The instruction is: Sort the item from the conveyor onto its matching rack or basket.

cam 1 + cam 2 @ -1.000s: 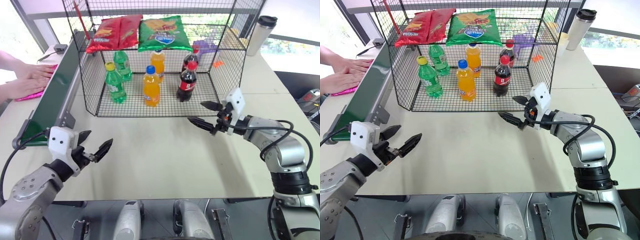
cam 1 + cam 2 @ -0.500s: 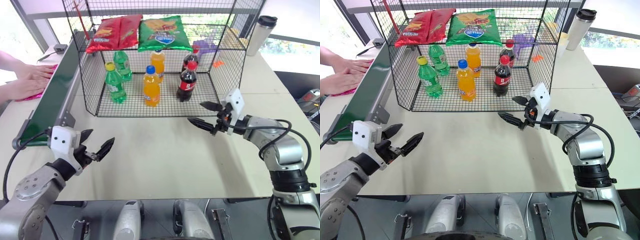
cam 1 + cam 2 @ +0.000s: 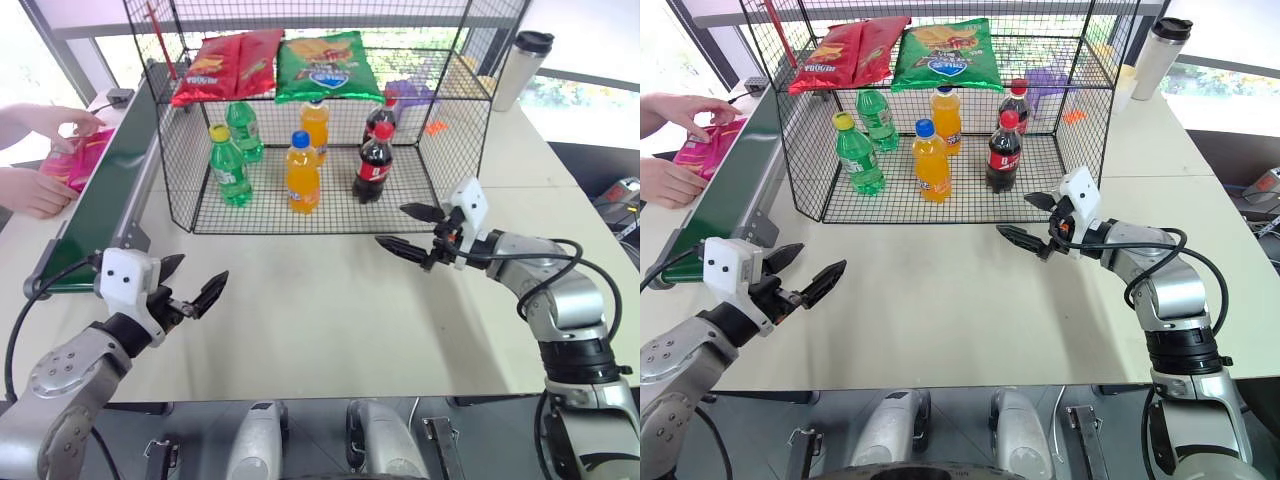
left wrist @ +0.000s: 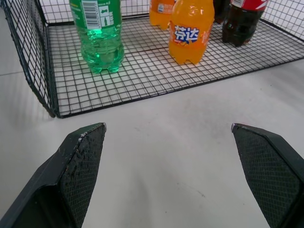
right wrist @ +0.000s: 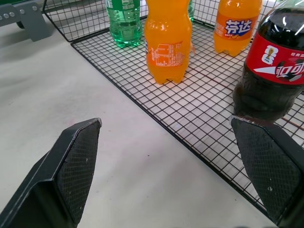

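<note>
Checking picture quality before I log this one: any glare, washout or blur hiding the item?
Left eye view: window backlight washes out the top corners, yet the pink snack bag in the person's hands reads clearly beside the conveyor. Left wrist view: the near fingers loom large; bottles stay sharp.

From my station I saw each arm built of rounded silver-grey metal segments, with a dark ribbed collar above the right arm's base and black cables looping loosely alongside both forearms. Each wrist carried a small white box-shaped housing with two dark round spots on its face, and the left gripper (image 3: 190,287) and right gripper (image 3: 405,227) ended in two black tapered fingers (image 4: 76,171) apiece. Up close, the inner faces of those fingers bore a fine cross-hatched grip texture, with slightly scuffed, paler edges at the tips.
</note>
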Motion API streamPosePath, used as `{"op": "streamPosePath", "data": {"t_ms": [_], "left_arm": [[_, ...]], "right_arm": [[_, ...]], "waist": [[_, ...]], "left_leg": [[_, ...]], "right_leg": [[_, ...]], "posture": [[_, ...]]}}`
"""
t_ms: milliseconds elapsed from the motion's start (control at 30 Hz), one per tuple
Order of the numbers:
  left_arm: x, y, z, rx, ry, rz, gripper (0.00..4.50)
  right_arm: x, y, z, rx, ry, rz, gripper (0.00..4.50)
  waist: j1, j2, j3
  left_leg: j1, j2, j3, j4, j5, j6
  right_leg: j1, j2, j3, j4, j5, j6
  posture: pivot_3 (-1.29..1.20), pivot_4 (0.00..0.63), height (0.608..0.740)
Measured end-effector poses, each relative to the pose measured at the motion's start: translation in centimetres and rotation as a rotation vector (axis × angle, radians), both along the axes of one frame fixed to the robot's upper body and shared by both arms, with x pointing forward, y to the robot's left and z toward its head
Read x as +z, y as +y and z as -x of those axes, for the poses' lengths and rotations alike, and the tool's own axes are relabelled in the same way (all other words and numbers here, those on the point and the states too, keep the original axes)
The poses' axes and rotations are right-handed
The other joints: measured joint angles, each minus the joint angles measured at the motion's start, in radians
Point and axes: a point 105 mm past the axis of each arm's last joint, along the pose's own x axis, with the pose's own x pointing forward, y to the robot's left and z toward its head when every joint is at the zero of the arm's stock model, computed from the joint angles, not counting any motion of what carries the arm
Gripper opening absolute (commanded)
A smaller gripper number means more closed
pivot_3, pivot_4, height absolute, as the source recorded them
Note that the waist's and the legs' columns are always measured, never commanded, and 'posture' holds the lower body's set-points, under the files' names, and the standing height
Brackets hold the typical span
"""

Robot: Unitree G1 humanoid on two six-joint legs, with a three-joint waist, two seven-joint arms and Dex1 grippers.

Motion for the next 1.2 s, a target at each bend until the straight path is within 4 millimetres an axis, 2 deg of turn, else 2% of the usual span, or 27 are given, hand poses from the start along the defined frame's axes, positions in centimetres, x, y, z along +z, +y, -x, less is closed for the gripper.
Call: {"op": "streamPosePath", "data": {"t_ms": [1200], "left_arm": [[0.05, 0.50, 0.21, -0.003, 0.018, -0.033, 4.42]], "right_arm": [[-0.61, 0.86, -0.19, 0.011, 0.003, -0.023, 4.50]], "waist": [[0.000, 0.000, 0.000]], "left_leg": [[0.000, 0.000, 0.000, 0.000, 0.000, 0.000]], "right_leg": [[0.000, 0.000, 0.000, 0.000, 0.000, 0.000]], "posture": [[0.00, 0.150, 0.740]]}}
